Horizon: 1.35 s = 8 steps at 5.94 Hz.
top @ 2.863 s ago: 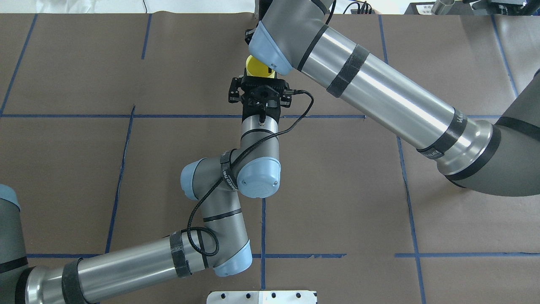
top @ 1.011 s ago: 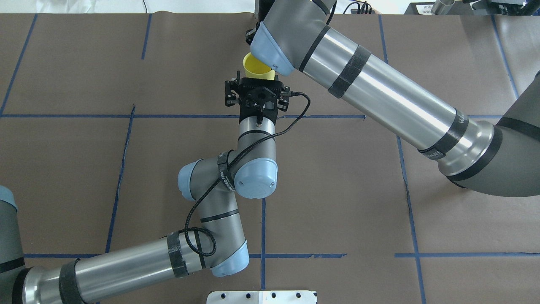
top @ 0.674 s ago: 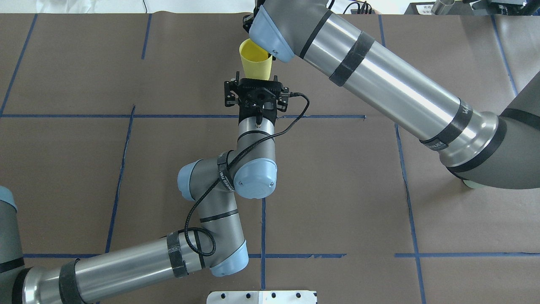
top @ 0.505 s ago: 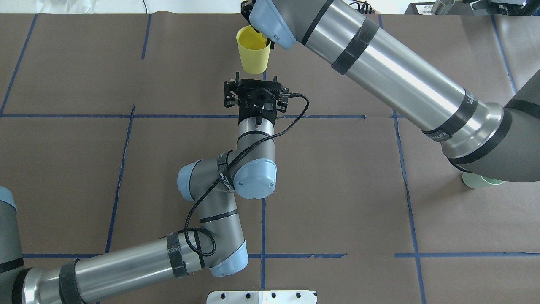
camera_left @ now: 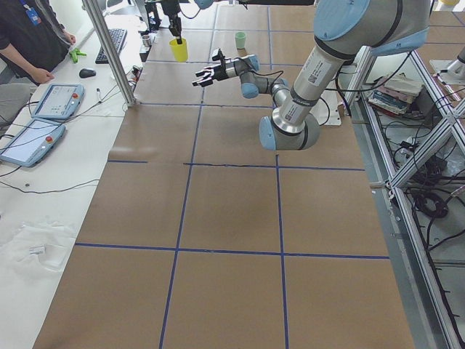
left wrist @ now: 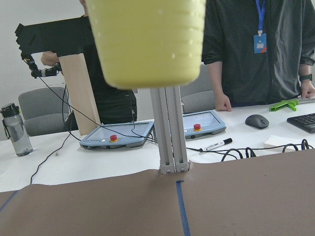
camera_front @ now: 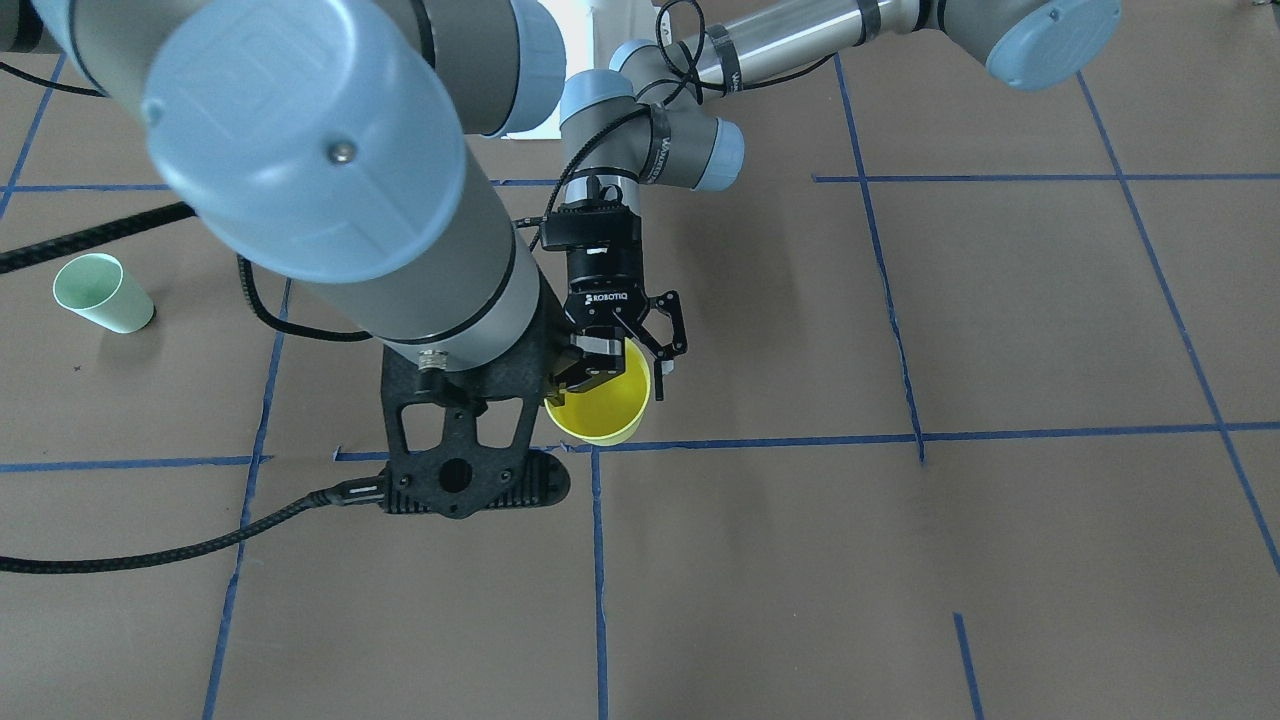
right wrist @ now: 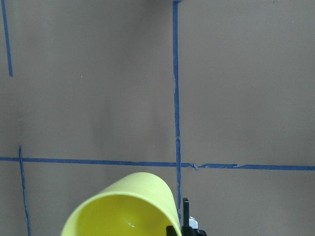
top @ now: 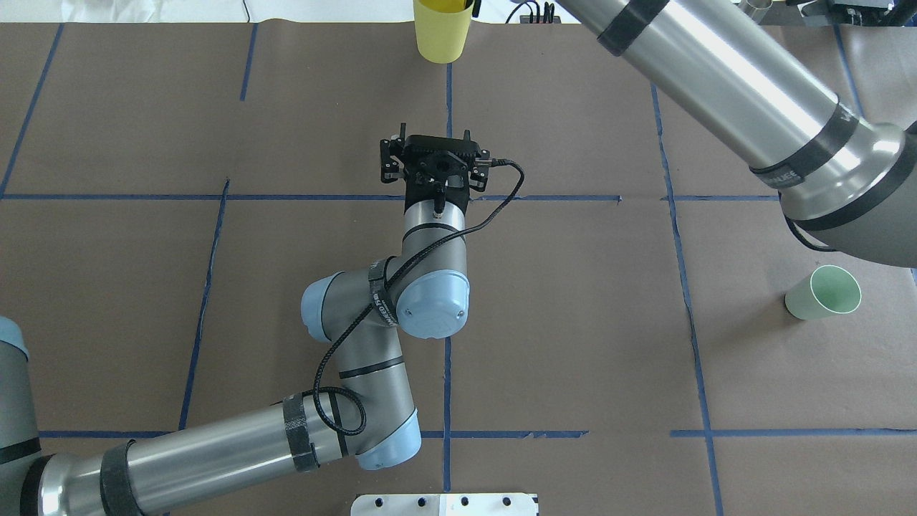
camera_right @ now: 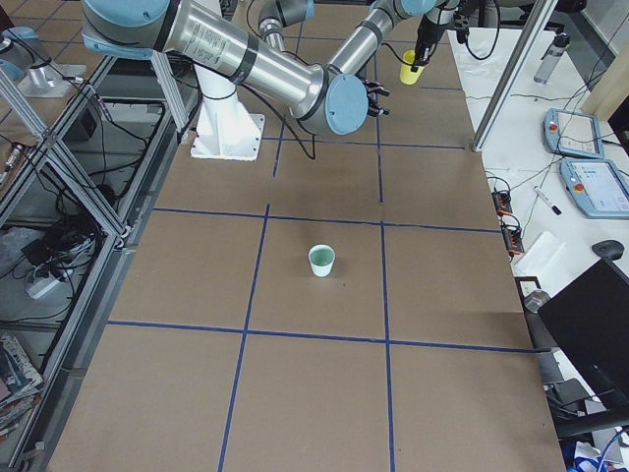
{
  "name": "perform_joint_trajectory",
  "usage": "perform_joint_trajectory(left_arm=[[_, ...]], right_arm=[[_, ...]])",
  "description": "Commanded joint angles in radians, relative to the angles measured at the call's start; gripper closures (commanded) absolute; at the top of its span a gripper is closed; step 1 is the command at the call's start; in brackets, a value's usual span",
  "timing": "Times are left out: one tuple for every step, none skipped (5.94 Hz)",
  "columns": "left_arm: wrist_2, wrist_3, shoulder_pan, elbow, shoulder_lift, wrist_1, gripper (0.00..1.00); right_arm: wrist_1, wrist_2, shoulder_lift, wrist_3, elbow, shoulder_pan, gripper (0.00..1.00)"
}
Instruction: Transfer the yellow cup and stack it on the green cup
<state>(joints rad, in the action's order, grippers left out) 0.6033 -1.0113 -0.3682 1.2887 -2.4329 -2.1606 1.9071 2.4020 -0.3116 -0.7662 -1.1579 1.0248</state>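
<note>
My right gripper (camera_front: pixel 578 376) is shut on the rim of the yellow cup (camera_front: pixel 600 405) and holds it upright, well above the table. The cup also shows at the top edge of the overhead view (top: pixel 442 32), in the left wrist view (left wrist: pixel 147 42) and in the right wrist view (right wrist: pixel 125 209). My left gripper (camera_front: pixel 630 345) is open and empty, just behind and below the cup, pointing at it (top: pixel 432 147). The green cup (top: pixel 824 292) stands upright on the table at the right, near the right arm's elbow, and shows in the front view (camera_front: pixel 100 292).
Brown paper with blue tape lines covers the table (top: pixel 573 322). A metal post (left wrist: pixel 167 128) stands at the far edge, in front of a white bench with tablets, a mouse and operators. A white base plate (top: pixel 444 504) sits at the near edge.
The right arm has lifted the yellow cup up and away from the left gripper, toward the far edge. Its elbow moved off and uncovered the green cup. The left arm has stayed almost still.
</note>
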Motion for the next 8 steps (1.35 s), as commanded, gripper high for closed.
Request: perform_joint_trajectory(left_arm=[[0.001, -0.001, 0.0, 0.007, 0.009, -0.001, 0.0], [0.003, -0.001, -0.001, 0.045, 0.041, -0.001, 0.0], [0.01, 0.041, -0.003, 0.126, 0.078, -0.002, 0.0], [0.095, 0.147, -0.017, 0.218, 0.083, 0.002, 0.0], [0.163, 0.149, -0.056, 0.225, 0.084, -0.001, 0.0], [0.244, 0.149, -0.101, 0.233, 0.087, 0.002, 0.0], [0.345, 0.149, -0.16, 0.235, 0.106, 0.008, 0.0], [0.486, 0.151, -0.223, 0.286, 0.176, 0.016, 0.0]], right_arm=[[0.0, 0.005, -0.05, 0.019, 0.0, 0.047, 1.0], [0.001, 0.0, -0.093, 0.097, -0.005, 0.075, 1.0], [0.003, 0.003, -0.183, 0.145, -0.094, 0.101, 1.0], [0.004, 0.003, -0.295, 0.177, -0.211, 0.11, 1.0], [0.007, 0.003, -0.405, 0.203, -0.338, 0.124, 1.0], [0.01, 0.003, -0.505, 0.241, -0.442, 0.147, 1.0], [0.01, 0.003, -0.603, 0.277, -0.538, 0.174, 1.0], [0.012, 0.003, -0.691, 0.312, -0.625, 0.198, 1.0]])
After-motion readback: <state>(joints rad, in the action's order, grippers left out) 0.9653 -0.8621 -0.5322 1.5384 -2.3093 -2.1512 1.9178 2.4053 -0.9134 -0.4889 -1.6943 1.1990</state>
